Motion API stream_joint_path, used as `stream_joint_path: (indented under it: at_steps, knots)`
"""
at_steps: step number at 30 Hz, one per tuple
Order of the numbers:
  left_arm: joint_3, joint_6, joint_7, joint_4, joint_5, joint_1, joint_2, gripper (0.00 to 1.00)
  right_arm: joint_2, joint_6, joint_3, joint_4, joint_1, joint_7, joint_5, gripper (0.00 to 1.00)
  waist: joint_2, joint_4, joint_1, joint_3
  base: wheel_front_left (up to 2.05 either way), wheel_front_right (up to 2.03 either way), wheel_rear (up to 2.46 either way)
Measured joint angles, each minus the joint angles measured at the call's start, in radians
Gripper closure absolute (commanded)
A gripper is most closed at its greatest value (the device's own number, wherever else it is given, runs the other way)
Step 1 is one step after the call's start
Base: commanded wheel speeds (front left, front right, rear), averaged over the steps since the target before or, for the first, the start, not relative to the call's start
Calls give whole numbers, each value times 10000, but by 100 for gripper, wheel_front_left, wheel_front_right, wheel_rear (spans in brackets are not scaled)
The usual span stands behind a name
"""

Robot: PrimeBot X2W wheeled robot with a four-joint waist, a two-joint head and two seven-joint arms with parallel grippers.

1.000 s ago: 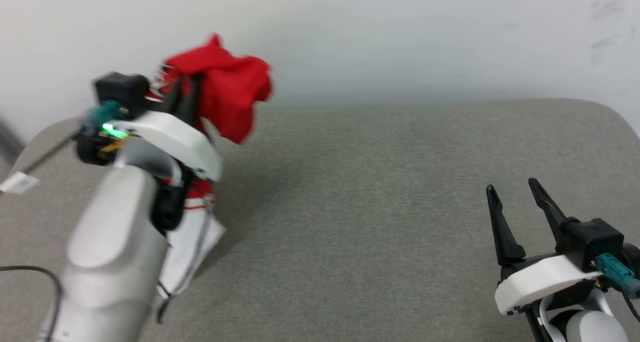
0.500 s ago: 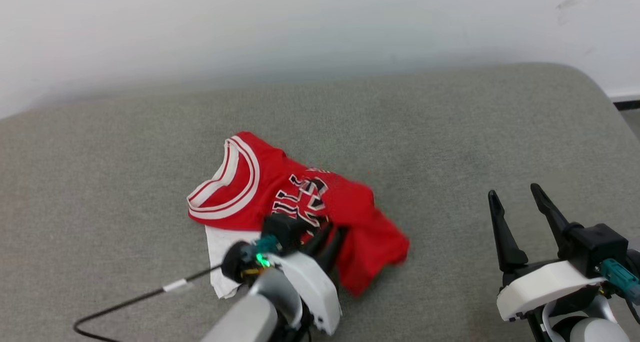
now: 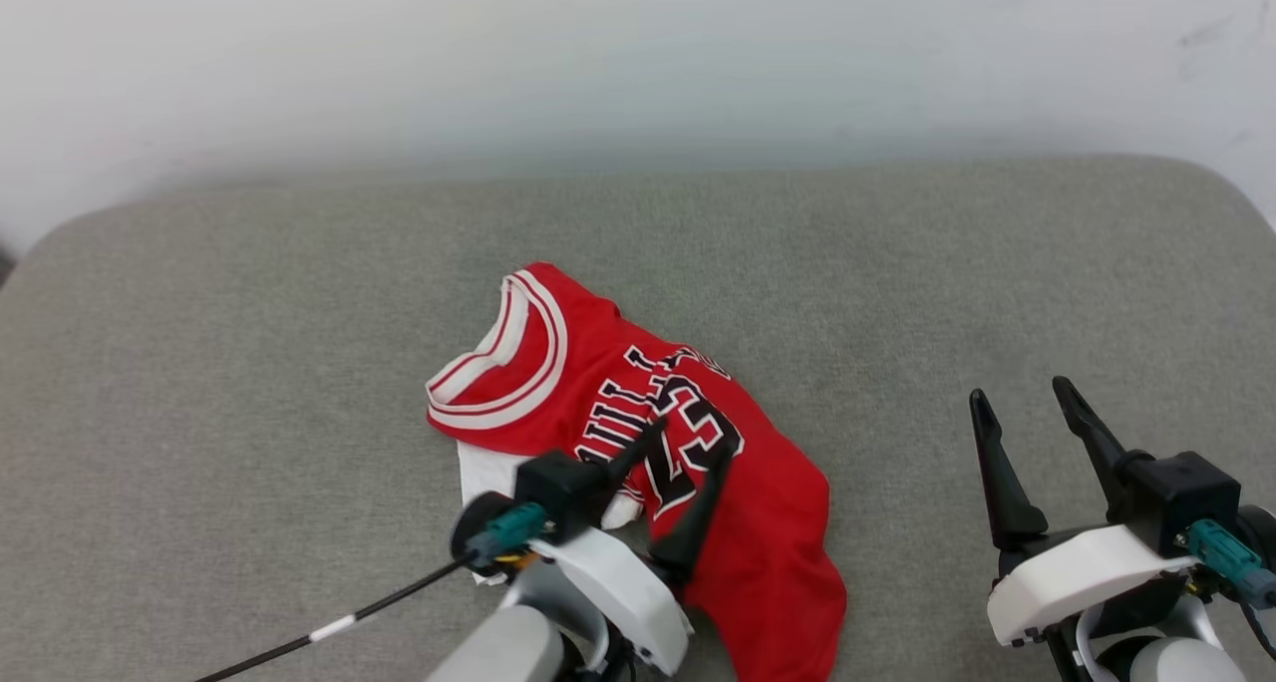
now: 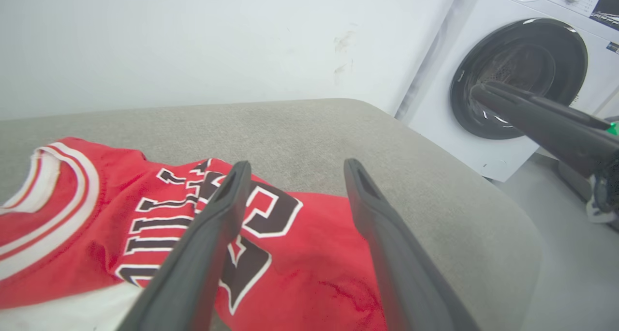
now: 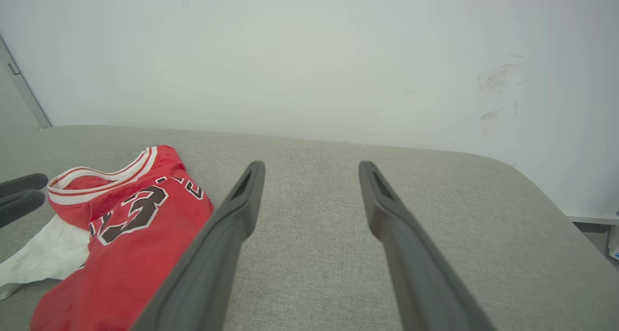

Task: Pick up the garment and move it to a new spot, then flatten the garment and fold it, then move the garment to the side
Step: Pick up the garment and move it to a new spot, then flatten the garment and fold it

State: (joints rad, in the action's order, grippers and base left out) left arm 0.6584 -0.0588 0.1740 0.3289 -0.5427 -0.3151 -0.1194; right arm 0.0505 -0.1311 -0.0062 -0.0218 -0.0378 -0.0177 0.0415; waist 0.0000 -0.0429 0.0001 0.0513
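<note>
The grey padded table [image 3: 249, 343] had rounded far corners against a white wall. It lay bare to the left of, behind and to the right of the garment [image 3: 598, 393]. A washing machine [image 4: 520, 55] stood beyond the table's right edge. The garment lay wrinkled, front up, near the front middle. The left gripper [image 3: 695, 437] hung over its lettering, fingers apart, holding nothing. The right gripper [image 3: 1020, 391] stood well apart to the right, fingers also spread.

Bare bench [image 3: 249, 363] spans the head view's left, upper middle and right; the garment [image 3: 778, 522] covers lower centre, and a wall [image 3: 638, 54] closes the top edge.
</note>
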Motion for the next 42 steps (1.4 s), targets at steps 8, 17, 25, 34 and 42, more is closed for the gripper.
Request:
stream_joint_path:
  at_steps: [8,17,25,34,42]
  knots:
    - [-1367,1289,669,-514,245,6,-746,0,4,2,8,-27,258,111,-42,0,0,332,0,-666,0,0,0]
    - [-2798,2196,844,-980,301,1100,-2008,0,2,0,167,-15,467,111,146,0,0,400,0,-902,0,0,0]
    - [-2792,2445,748,-1590,324,1828,-2238,0,2,0,161,-8,619,82,391,0,0,331,-1,-1001,0,0,0]
    - [-2832,2539,669,-1839,278,1873,-2309,0,2,0,25,77,634,109,468,0,0,300,-1,-976,0,0,0]
    - [-2775,2518,715,-2036,291,1674,-2242,0,6,2,-646,1252,-216,769,1037,0,0,608,0,-709,0,0,0]
